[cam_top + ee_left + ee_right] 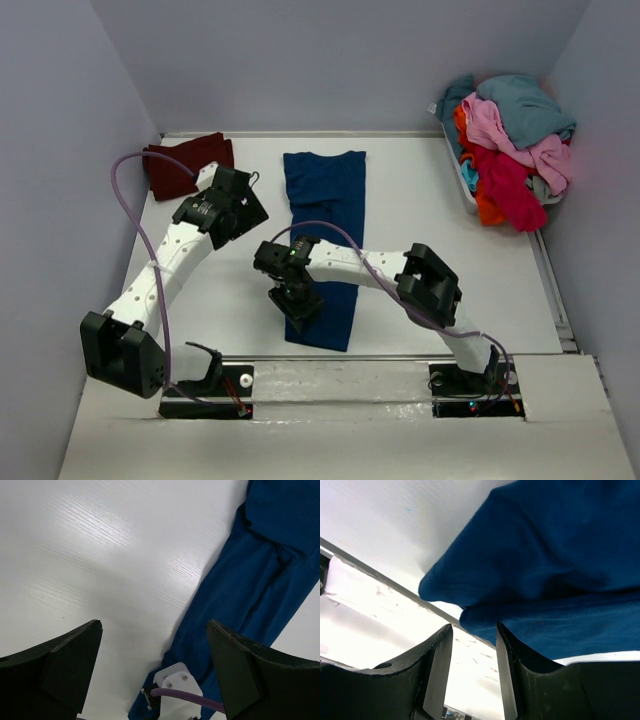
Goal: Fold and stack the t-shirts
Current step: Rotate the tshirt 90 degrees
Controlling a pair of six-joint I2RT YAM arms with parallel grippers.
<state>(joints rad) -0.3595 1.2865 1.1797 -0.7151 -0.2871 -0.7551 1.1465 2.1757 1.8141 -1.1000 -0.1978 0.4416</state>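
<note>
The navy blue t-shirt [325, 195] is the one being folded. It is lying in the middle of the surface [440, 250] as a long narrow strip with its sides turned in, running from the far side toward the arms' bases. From that I am judging that the lengthwise fold is done and the crosswise fold is the step in hand. The right fingers [436, 660] are sitting at the strip's near end, close to the surface's near edge, and are narrowed to a slim gap. The hem is bunching right at their tips, but in the right wrist view white is showing between them further back. I cannot tell whether the cloth is being pinched or only touched. The left fingers [65, 665] are standing spread as wide as they go with nothing in them, hovering over bare surface just beside the far half of the strip's left edge. A dark maroon t-shirt [185, 160] is lying folded in the far left corner, probably starting the stack. The other t-shirts [515, 140] are waiting in a heap in a basket [467, 190] at the far right. The next move is calling for a sure hold on the near hem through all its layers. That end then needs lifting and carrying toward the far end so the strip doubles over on itself. Held at one point, the soft cloth is likely to sag and skew, so the left fingers should probably be coming in to take the other near corner or to steady the middle.
</note>
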